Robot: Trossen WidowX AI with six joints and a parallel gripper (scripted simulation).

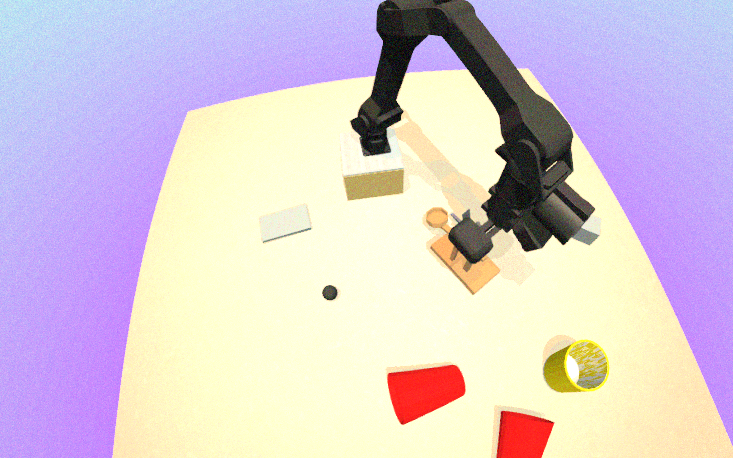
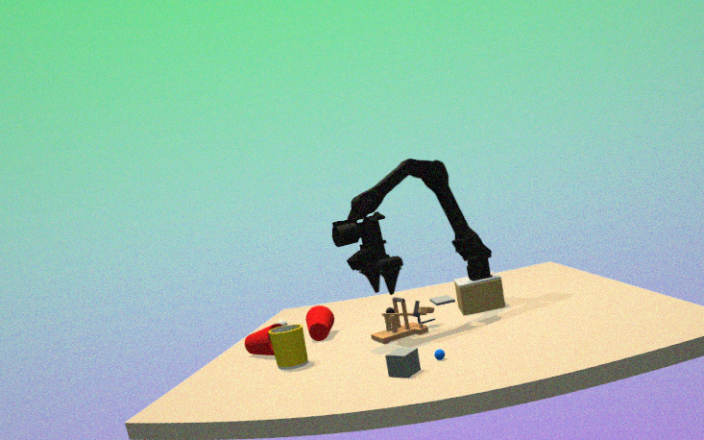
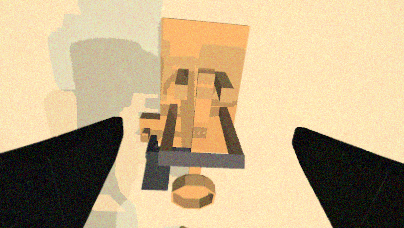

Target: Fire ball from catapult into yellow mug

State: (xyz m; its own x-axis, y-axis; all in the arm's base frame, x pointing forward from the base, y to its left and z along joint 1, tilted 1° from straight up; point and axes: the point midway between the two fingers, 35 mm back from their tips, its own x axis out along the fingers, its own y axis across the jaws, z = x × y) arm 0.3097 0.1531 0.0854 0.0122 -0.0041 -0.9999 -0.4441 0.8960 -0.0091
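- Right of the grey slab in the top view, the dark ball (image 1: 329, 292) (image 2: 389, 311) sits on the table (image 1: 232, 341) (image 2: 562, 339), well apart from the catapult. The exterior view also shows a blue ball (image 2: 439, 354); which is meant, I cannot tell.
- Next, the catapult's cup (image 1: 437, 217) (image 2: 425, 309) (image 3: 193, 195) is unloaded; lower the ball centrally and release gently.
- The catapult (image 1: 474, 280) (image 2: 380, 336) (image 3: 205, 35) seems roughly aimed; check its line before loading.
- Above it, the hand (image 1: 494, 230) (image 2: 384, 292) (image 3: 210, 130) is spread almost fully, holding nothing. Lift straight up before travelling sideways, lest a finger knock the uprights.
- Rightmost, the upright yellow mug (image 1: 556, 370) (image 2: 290, 347) sets the aim; leave it undisturbed.
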